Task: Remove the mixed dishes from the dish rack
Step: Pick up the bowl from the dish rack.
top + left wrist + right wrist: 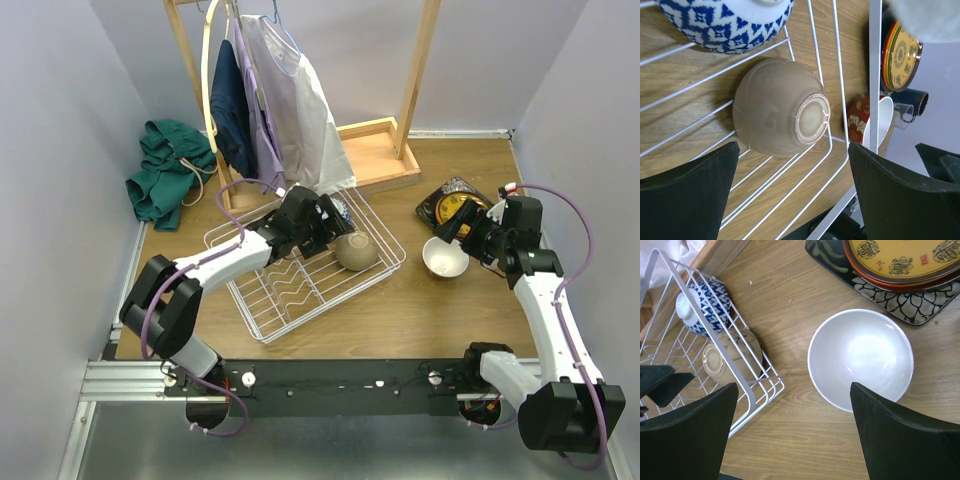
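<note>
The white wire dish rack (330,304) holds a tan bowl (357,251) lying on its side and a blue-white bowl (341,211). My left gripper (336,231) hovers open over the rack; in the left wrist view (794,150) the tan bowl (780,107) lies just ahead of its jaws, untouched. My right gripper (452,232) is open and empty above a bowl with a white inside (860,357), which sits upright on the table right of the rack. A yellow plate (905,257) tops a stack on the black square plate (900,305).
A wooden clothes stand (375,150) with hanging garments rises behind the rack. A green cloth (165,170) lies at the far left. A dark blue cup (912,100) stands by the plate stack. Walls close in on both sides.
</note>
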Action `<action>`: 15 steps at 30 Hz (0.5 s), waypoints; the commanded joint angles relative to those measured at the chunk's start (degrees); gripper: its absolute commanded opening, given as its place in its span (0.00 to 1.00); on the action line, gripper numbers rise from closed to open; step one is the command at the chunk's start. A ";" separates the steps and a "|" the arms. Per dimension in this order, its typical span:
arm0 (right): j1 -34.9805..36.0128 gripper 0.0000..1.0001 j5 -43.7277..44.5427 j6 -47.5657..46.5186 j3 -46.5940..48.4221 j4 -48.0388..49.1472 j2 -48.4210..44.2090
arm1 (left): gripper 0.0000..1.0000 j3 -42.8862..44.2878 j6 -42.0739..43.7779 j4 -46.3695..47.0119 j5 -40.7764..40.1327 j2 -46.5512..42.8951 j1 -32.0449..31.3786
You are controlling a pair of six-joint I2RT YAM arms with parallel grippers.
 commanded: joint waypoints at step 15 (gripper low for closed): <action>3.26 1.00 -1.29 -3.21 -1.39 0.95 0.33 | 0.99 -3.22 -1.83 14.20 -5.55 9.86 -2.85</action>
